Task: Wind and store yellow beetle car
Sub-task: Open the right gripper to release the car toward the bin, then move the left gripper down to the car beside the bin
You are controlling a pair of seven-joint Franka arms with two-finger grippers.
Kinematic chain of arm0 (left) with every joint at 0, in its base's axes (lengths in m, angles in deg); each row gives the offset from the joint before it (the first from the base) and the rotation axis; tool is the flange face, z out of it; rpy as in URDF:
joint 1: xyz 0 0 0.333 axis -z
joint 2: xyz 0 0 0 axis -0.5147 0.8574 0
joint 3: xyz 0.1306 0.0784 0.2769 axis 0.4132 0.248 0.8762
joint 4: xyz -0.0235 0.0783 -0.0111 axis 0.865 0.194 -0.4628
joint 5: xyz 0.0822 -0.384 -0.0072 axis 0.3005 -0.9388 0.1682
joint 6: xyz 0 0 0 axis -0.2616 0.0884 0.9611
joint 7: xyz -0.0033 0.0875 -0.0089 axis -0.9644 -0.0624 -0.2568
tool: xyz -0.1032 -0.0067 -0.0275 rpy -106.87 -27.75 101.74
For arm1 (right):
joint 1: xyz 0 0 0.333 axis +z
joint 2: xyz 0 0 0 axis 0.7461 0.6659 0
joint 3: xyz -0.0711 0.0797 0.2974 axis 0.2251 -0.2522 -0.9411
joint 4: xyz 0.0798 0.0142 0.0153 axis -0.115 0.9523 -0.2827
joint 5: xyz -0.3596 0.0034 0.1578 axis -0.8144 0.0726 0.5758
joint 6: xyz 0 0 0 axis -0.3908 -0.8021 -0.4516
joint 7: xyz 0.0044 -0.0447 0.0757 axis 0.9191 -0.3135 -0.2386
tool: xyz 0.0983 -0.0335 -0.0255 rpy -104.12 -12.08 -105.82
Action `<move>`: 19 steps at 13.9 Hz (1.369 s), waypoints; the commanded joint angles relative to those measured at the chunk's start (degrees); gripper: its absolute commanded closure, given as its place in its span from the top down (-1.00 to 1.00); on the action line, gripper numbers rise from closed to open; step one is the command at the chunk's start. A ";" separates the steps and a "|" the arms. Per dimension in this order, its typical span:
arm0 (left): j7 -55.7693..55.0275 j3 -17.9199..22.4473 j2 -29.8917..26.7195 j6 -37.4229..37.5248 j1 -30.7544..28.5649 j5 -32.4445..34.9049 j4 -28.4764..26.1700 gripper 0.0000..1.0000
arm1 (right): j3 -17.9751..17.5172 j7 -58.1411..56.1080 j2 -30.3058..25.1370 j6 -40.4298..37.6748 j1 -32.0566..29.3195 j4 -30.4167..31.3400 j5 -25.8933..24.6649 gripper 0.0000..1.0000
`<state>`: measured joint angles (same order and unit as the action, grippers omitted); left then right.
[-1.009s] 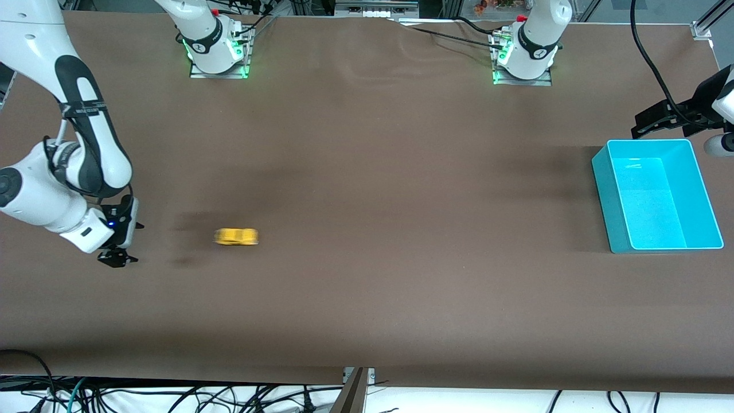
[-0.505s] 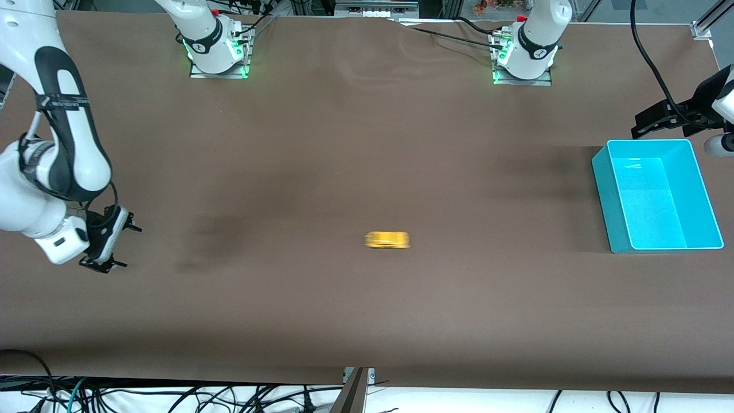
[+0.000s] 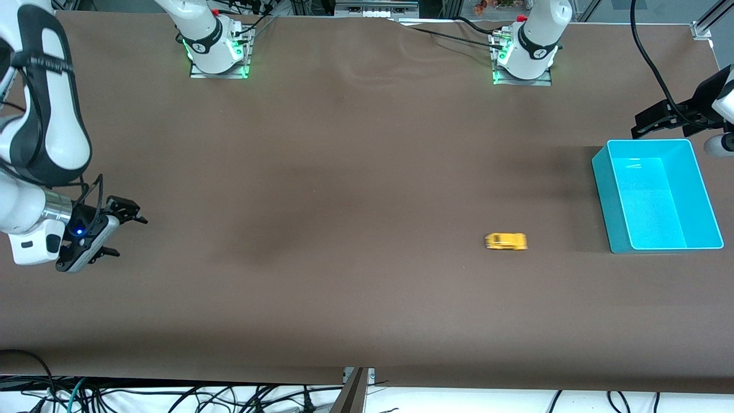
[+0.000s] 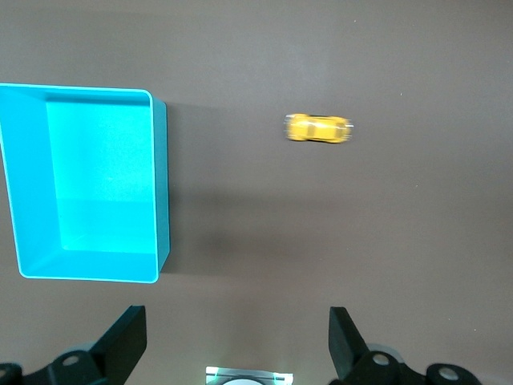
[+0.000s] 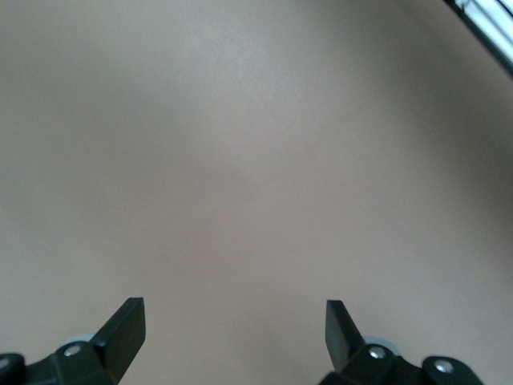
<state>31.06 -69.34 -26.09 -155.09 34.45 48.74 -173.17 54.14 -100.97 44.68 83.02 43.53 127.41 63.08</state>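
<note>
- Yellow beetle car (image 3: 506, 241) sits on the brown table (image 3: 355, 172), near the teal bin (image 3: 608, 189).
- Right gripper (image 3: 109, 226) hangs spread wide at its own end.
- Left gripper (image 4: 236, 353) waits wide above the bin.

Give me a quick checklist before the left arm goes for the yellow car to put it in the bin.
1. Yellow beetle car free on the table, nothing gripping it: ok.
2. Car at rest: not ok, it shows smeared in both views.
3. Car within the left wrist view: ok.
4. Left gripper jaws open, holding nothing: ok.
5. Teal bin with room inside: ok, nothing lies in it.
6. Right gripper away from the car, at its own end of the table, jaws open: ok.
</note>
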 commanded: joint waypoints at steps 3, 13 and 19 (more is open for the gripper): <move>0.17 -0.07 0.62 1.30 0.30 1.56 1.72 1.00 | -0.03 18.84 -7.24 -9.25 0.15 0.52 -2.73 0.99; 0.09 -0.07 2.11 0.86 0.65 0.51 1.80 1.00 | -1.69 44.89 -15.25 -19.90 3.85 0.52 -11.41 0.99; 0.52 -0.16 3.70 0.42 1.97 -0.19 1.98 1.00 | -1.87 44.89 -19.12 -19.02 3.41 0.52 -16.18 0.99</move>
<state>31.07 -69.60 -23.55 -155.15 35.72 48.72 -173.15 52.84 -56.79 27.05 63.82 47.44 127.28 48.16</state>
